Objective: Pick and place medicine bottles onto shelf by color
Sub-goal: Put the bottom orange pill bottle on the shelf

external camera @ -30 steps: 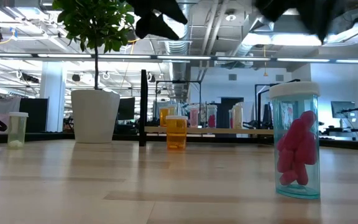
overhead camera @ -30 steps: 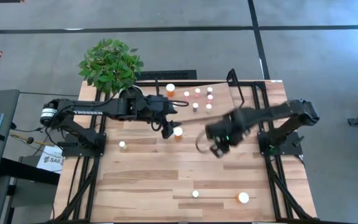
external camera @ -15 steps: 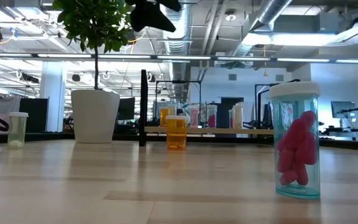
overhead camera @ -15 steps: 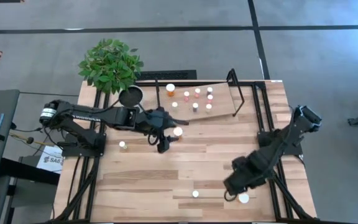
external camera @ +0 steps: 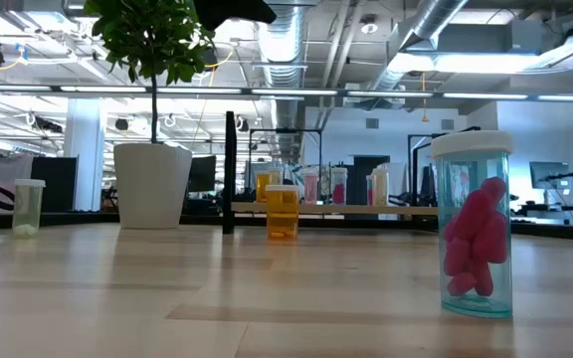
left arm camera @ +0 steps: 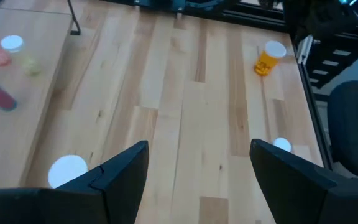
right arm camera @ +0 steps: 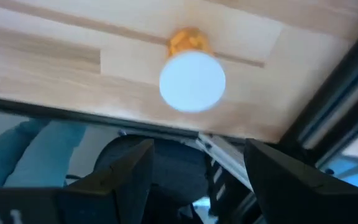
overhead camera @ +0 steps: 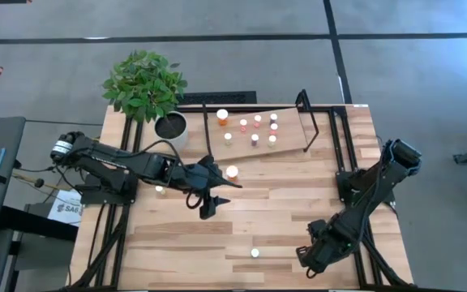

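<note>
The shelf (overhead camera: 258,126) stands at the table's far side with several small white-capped bottles (overhead camera: 254,130) on its board. An orange bottle (overhead camera: 232,172) stands in front of it, a pale one (overhead camera: 160,190) at the left, and a bottle of pink pills (external camera: 476,224) near the front edge (overhead camera: 254,252). My left gripper (overhead camera: 207,207) hangs open and empty over mid-table. My right gripper (overhead camera: 314,255) is open at the front right, above another orange bottle (right arm camera: 191,74). That bottle is hidden under the gripper in the high view.
A plant in a white pot (overhead camera: 171,126) stands at the far left beside the shelf. Black frame rails (overhead camera: 363,235) run along the table's right and left edges. Bare planks (overhead camera: 217,235) lie between the two grippers.
My right gripper has swung from mid-table toward the near edge and right, ending over the front-right orange bottle. My left gripper has drawn back from the orange bottle by the shelf toward the near edge. No bottle has moved.
</note>
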### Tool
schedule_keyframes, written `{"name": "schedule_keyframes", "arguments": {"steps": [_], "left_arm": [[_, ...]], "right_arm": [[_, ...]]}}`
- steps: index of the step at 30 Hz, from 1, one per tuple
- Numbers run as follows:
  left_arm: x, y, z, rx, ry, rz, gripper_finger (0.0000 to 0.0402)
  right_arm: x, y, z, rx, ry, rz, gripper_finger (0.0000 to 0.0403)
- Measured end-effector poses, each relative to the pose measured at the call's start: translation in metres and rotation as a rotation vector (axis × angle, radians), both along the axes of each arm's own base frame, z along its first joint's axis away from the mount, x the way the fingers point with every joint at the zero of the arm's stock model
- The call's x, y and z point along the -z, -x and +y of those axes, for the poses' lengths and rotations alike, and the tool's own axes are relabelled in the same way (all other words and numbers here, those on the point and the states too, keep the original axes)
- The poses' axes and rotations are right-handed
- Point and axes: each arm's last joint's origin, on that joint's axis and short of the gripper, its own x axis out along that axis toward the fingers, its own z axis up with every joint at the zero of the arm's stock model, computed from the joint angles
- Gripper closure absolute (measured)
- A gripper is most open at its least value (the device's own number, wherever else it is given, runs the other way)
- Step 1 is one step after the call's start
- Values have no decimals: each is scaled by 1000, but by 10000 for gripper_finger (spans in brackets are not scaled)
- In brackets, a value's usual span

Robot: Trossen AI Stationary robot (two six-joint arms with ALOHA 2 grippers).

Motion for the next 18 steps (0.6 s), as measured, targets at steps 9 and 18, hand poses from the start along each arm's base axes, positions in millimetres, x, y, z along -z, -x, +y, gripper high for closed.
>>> {"name": "schedule_keyframes", "arguments": {"steps": [9,18], "left_arm": [[0,1,-2,-24,27,0,135],[0,1,-2,-36,42,0,135]], "right_arm": [[28,1,-3,-16,10,-58,131],[36,3,-7,-34,26,-49,131]]}}
